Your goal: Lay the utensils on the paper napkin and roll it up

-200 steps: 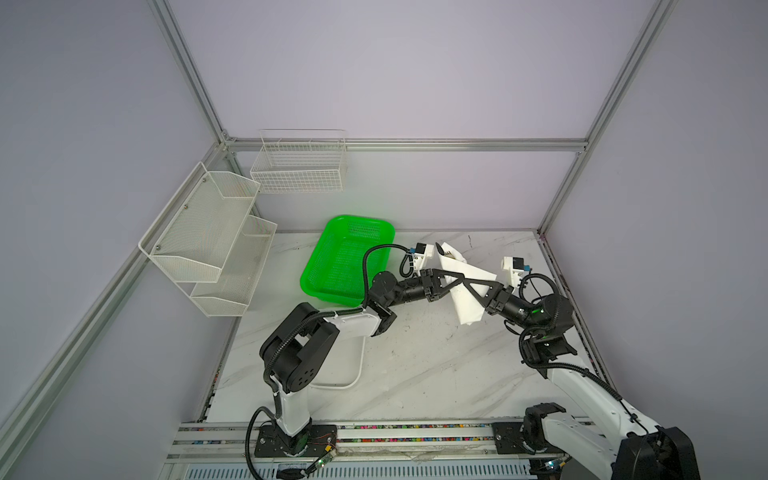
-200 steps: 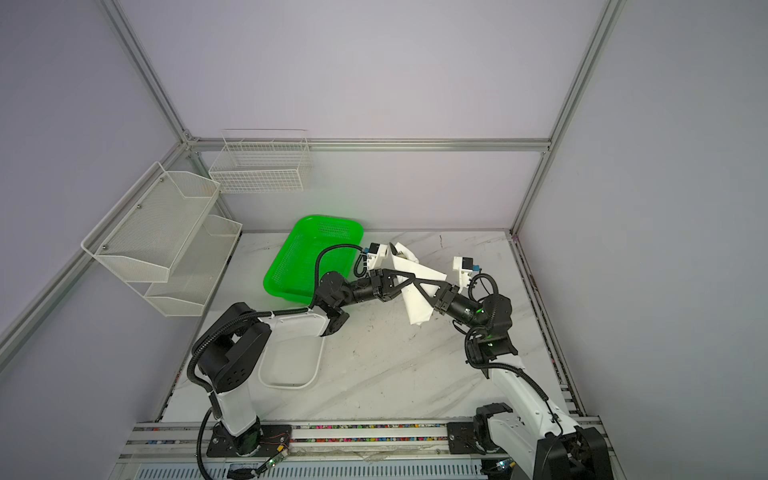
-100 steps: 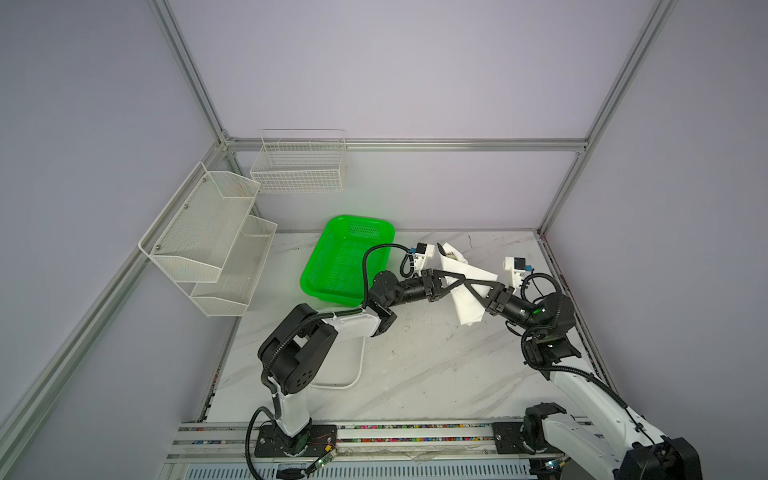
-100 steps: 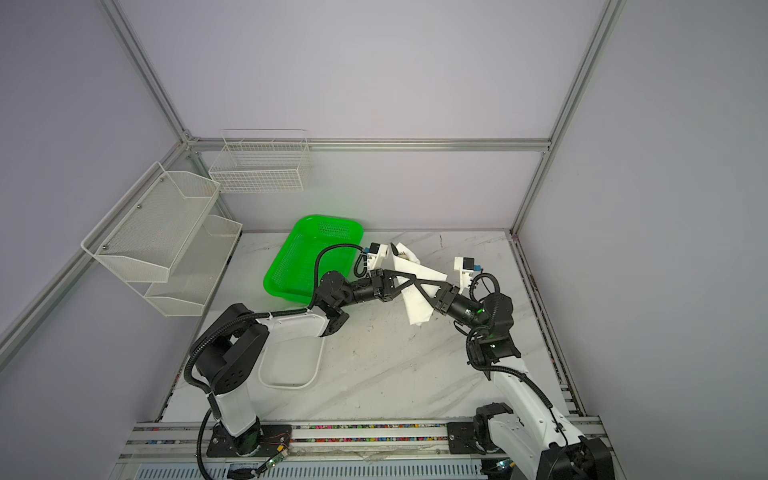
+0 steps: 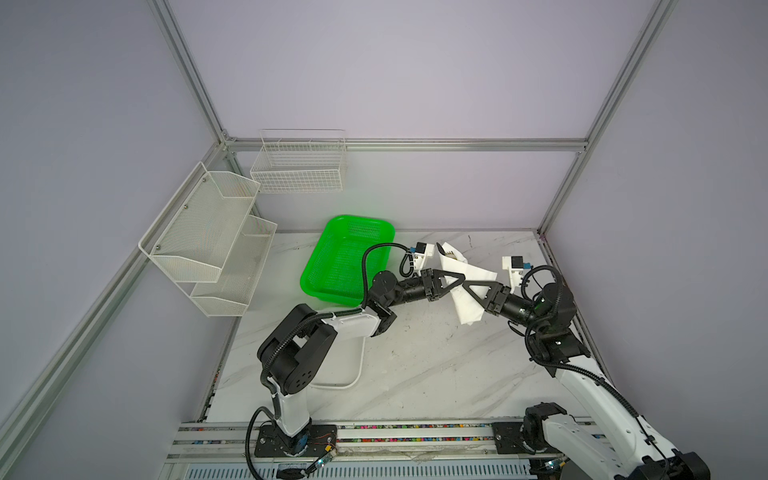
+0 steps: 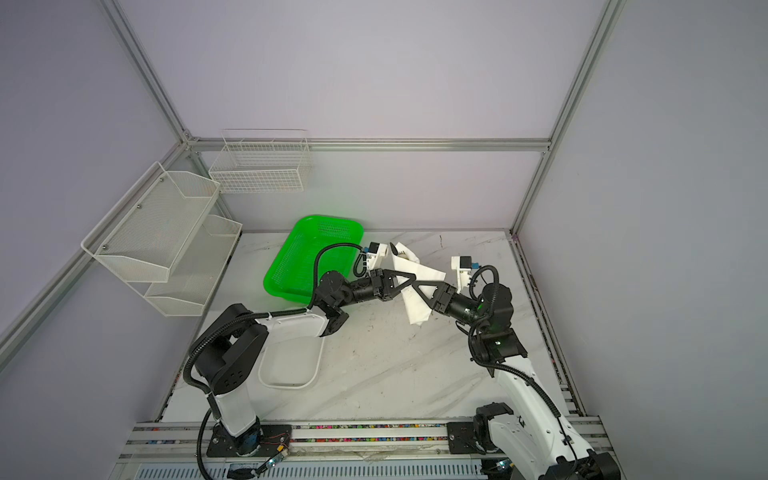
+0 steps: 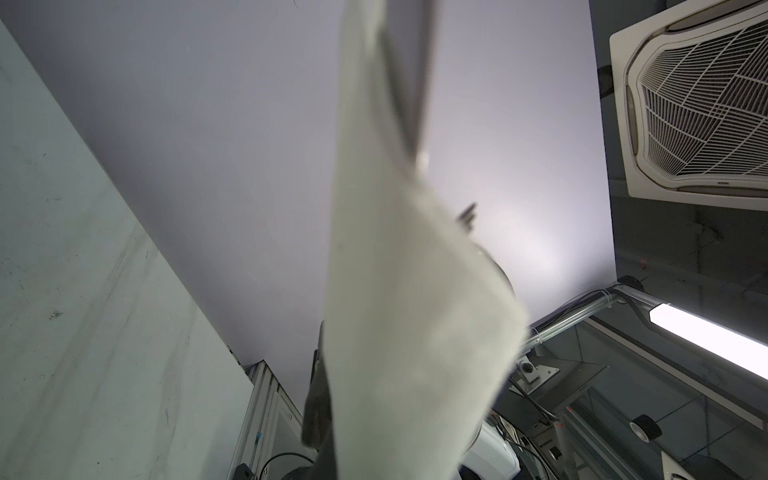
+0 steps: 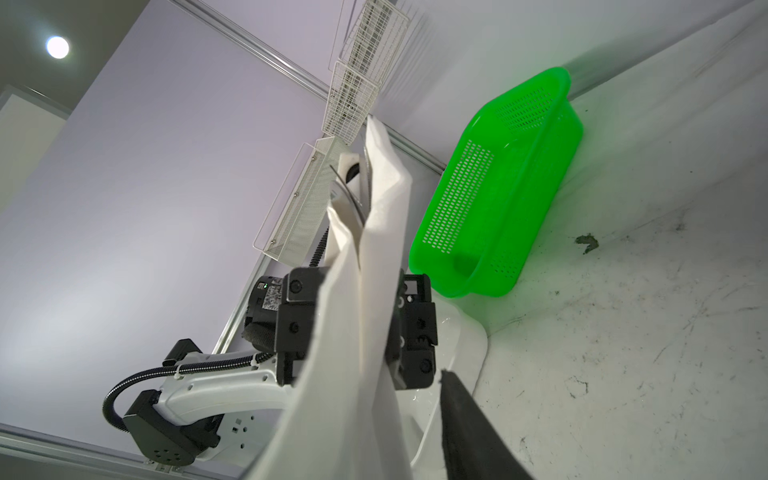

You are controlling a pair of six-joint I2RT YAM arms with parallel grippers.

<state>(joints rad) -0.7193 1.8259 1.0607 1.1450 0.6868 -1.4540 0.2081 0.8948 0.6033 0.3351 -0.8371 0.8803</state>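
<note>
Rolling step, late, by my read: the thin white paper napkin [image 5: 467,307] is already wrapped around the slim silver metal utensils [image 7: 409,83]. The bundle hangs tilted in the air just beside the right side of the green plastic mesh basket [image 5: 347,257], off the white marble counter [image 5: 415,365]. Utensil ends poke out of the bundle's far end. The left gripper [image 5: 457,277] is clamped on the roll's middle and carries it. The right gripper [image 5: 467,286] meets it from the side away from the basket with jaws parted, one finger [image 8: 465,419] visibly clear of the paper. One napkin corner flares loose on the side away from the basket, so the roll looks slack. The next move likely calls for the right gripper to tuck or re-pinch that flap, or to lower the bundle flat; tilting risks the utensils sliding out. The back wall is close behind the basket and the counter edge lies past the right arm. There is open counter in front of the basket, beside the white rimmed plastic tray [image 6: 291,365].
</note>
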